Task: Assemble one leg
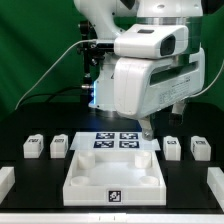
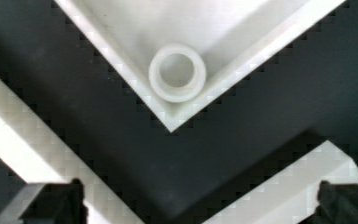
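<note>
Four stubby white legs with marker tags stand on the black table: two at the exterior view's left [image 1: 33,147] [image 1: 59,146] and two at the right [image 1: 172,147] [image 1: 199,148]. My gripper [image 1: 148,128] hangs just beyond the front right corner of the large white tray-like piece [image 1: 82,176], away from every leg. In the wrist view the gripper [image 2: 194,206] is open and empty, its dark fingertips [image 2: 44,204] far apart. Between and beyond them lies a white corner of the tray-like piece [image 2: 247,40] with a round socket [image 2: 176,72]. No leg shows in the wrist view.
The marker board [image 1: 118,142] lies flat just behind the tray-like piece. White parts show at the table's front left edge [image 1: 5,180] and front right edge [image 1: 215,185]. The arm's bulky white body [image 1: 145,70] fills the middle of the exterior view.
</note>
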`<state>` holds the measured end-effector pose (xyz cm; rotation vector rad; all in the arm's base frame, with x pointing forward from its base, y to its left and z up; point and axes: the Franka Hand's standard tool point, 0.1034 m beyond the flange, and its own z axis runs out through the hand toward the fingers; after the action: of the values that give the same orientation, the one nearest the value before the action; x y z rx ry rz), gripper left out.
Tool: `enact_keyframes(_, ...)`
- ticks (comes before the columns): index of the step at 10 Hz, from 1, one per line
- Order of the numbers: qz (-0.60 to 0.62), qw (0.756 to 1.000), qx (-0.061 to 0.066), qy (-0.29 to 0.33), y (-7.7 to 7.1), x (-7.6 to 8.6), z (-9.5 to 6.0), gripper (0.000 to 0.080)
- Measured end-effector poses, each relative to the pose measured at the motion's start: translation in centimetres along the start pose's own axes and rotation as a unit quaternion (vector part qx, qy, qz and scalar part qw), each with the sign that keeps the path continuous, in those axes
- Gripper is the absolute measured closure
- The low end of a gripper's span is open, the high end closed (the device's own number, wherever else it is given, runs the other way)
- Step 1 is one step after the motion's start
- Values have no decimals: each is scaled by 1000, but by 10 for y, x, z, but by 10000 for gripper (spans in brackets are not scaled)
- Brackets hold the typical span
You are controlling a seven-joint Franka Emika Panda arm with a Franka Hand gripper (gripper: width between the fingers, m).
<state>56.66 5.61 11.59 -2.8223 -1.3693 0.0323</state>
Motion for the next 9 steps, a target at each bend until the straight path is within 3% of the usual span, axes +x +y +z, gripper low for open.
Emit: enact_keyframes(9,-22,1000,0,0,-2,-1,2,150)
